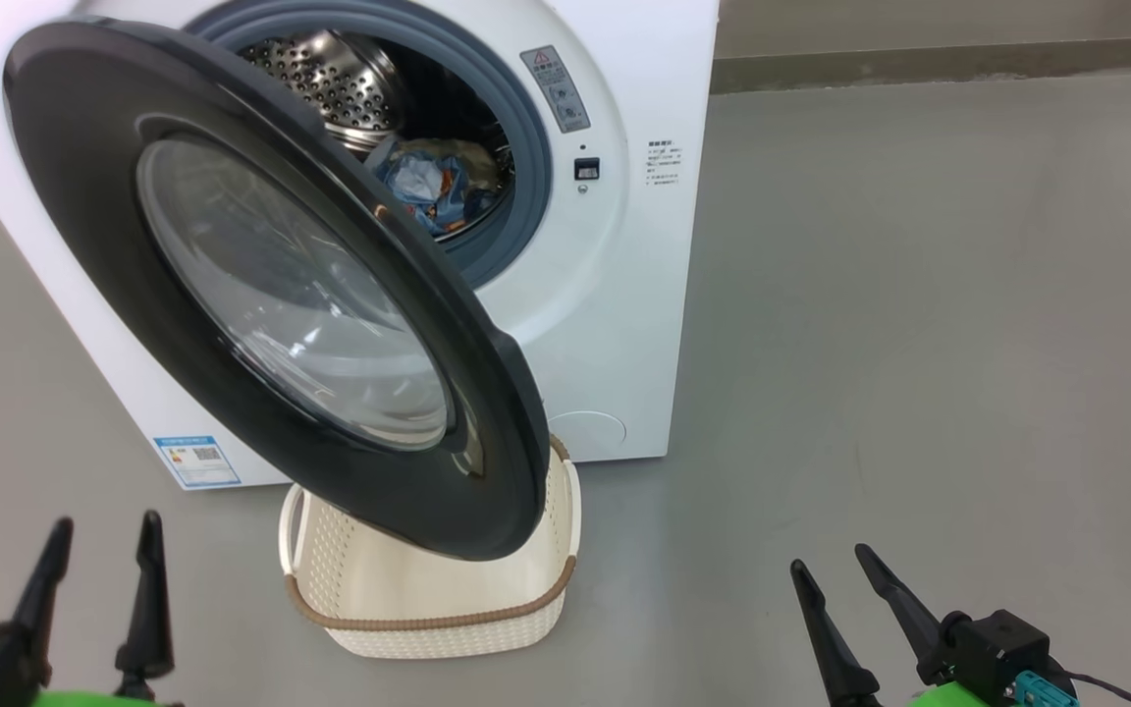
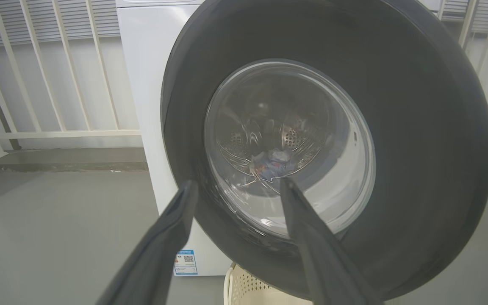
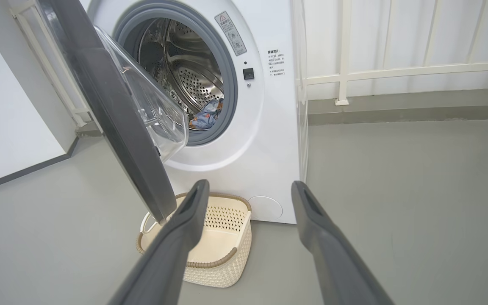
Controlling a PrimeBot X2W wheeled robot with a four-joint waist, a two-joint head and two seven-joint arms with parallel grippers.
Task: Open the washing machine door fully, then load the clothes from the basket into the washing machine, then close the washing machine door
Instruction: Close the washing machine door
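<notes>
Left tool (image 1: 106, 522) spread, apart from door (image 1: 291, 295) rim; floor (image 1: 919, 344) stretches rightward.

Smooth grey floor (image 1: 919, 314), matte, faintly mottled, evenly lit. Low grey kerb (image 3: 405, 106) along the far edge, darker band at its foot. White railing (image 3: 345, 51) of thin upright bars standing on the kerb, pale panel behind. More white bars (image 2: 66, 134) on the other side, slatted louvres (image 2: 74, 21) behind near the top. Plain white wall (image 3: 6, 110) with dark skirting (image 3: 23, 170) at one flank.
</notes>
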